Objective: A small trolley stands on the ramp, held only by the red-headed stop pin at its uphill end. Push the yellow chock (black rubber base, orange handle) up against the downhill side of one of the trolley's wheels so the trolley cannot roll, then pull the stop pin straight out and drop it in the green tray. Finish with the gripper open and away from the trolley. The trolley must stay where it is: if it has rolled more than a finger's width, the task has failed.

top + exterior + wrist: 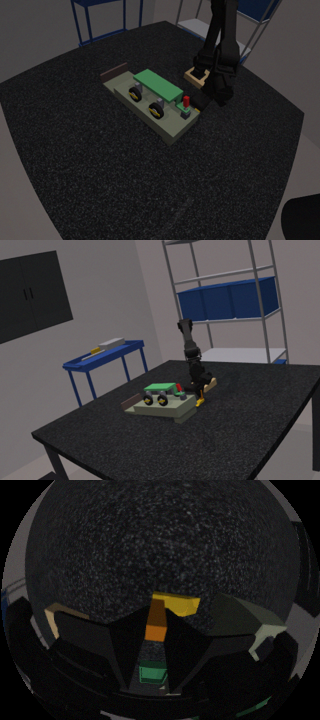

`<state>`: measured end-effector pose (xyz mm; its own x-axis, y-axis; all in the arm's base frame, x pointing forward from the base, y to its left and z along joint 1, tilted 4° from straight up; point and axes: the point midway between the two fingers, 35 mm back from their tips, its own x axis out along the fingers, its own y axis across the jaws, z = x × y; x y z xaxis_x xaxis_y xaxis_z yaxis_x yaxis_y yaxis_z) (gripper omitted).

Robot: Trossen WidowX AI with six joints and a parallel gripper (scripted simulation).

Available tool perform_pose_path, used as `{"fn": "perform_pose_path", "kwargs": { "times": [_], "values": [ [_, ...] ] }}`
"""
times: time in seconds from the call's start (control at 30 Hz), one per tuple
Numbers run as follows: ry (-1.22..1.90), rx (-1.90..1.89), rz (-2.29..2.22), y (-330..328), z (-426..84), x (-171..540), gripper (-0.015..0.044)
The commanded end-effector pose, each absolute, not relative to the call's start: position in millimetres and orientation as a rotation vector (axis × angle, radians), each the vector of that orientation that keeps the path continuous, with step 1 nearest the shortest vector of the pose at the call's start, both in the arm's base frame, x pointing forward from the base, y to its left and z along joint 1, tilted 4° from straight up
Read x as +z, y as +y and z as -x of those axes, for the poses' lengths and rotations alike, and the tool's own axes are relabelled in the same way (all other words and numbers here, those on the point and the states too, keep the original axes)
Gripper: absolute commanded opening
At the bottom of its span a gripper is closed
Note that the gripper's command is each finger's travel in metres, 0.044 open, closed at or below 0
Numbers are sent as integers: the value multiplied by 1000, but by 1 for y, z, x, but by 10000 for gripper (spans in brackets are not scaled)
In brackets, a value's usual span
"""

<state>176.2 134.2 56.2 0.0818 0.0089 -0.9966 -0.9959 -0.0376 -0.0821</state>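
My gripper (156,611) is shut on the orange handle of the yellow chock (200,402) (183,605) (197,110). The chock is beside the ramp's high end, at or very near table level; its rubber base cannot be made out. The ramp (171,129) (155,410) (239,614) carries the trolley (158,85) (160,386), with a green deck and black wheels. The red-headed stop pin (186,101) (178,387) stands upright in the dark block at the uphill end. A green shape (153,673), apparently the tray, shows beyond my fingers in the wrist view; the arm hides it in the top and exterior views.
A brown end board (114,72) (131,401) closes the ramp's low end. A tan wooden block or frame (192,77) (211,385) (52,620) lies behind the gripper. The trolley's uphill bracket and pin stand close beside my gripper.
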Motion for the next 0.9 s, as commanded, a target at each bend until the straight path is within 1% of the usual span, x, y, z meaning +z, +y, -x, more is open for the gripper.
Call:
{"fn": "perform_pose_path", "kwargs": {
  "times": [0.0, 0.87],
  "values": [
    [1110, 1183, 1266, 134, -175, 72, 0],
    [1110, 1183, 1266, 132, -169, 147, 0]
  ]
}}
